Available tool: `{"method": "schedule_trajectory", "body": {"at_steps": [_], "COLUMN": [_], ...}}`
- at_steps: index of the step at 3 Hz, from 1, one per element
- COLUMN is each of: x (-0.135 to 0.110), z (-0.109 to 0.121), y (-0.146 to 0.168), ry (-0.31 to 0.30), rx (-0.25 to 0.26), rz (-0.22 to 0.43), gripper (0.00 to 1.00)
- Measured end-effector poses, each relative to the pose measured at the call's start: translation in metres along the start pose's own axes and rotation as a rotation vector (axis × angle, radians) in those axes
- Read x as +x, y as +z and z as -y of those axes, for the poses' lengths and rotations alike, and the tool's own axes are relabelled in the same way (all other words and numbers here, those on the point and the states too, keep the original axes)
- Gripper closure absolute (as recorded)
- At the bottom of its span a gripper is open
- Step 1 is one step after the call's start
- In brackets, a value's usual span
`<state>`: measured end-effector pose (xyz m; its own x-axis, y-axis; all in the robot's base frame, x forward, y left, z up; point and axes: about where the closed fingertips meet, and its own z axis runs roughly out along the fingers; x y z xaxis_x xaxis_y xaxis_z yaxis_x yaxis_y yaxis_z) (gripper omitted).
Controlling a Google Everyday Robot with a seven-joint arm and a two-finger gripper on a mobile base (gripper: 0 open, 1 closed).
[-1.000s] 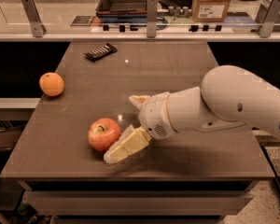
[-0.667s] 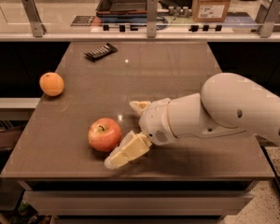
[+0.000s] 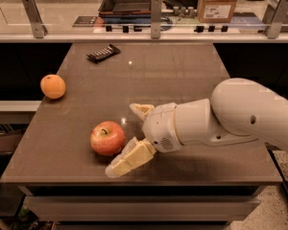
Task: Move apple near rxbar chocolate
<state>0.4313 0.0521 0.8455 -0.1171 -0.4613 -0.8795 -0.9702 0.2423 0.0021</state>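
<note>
Camera view: one worktop (image 3: 182, 80), looked down on from its near edge
Counts: 1 apple (image 3: 107, 138), 1 rxbar chocolate (image 3: 103, 52), 1 orange (image 3: 53, 86), 1 gripper (image 3: 126, 139) with 2 fingers (image 3: 134, 155)
Apple look: round, red, yellowish patch around the stem dimple, short stem pointing up
Apple position: front-left part of worktop, near the front edge, well apart from the bar
Rxbar chocolate: flat, dark wrapper with pale marks, lying at an angle by the far-left edge
Orange: left edge, between apple and bar in depth
Gripper: low over the worktop, just right of the apple, on a white arm (image 3: 249, 114) coming in from the right
Fingers: spread wide, nothing pinched – open side faces the apple; contact with the near finger cannot be told
</note>
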Motion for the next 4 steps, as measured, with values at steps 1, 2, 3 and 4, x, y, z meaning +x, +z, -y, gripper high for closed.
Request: {"method": "schedule_trajectory", "body": {"at_steps": [1, 2, 3, 4], "x": [-0.011, -0.019, -0.02, -0.022], "z": [-0.006, -0.01, -0.015, -0.016], "y": [0.003, 0.014, 0.03, 0.03], "ry": [-0.031, -0.056, -0.068, -0.073], "rx": [-0.005, -0.012, -0.013, -0.013], "rz": [0.025, 0.059, 0.08, 0.077], "gripper": [0.0, 0.0, 0.0, 0.19]}}
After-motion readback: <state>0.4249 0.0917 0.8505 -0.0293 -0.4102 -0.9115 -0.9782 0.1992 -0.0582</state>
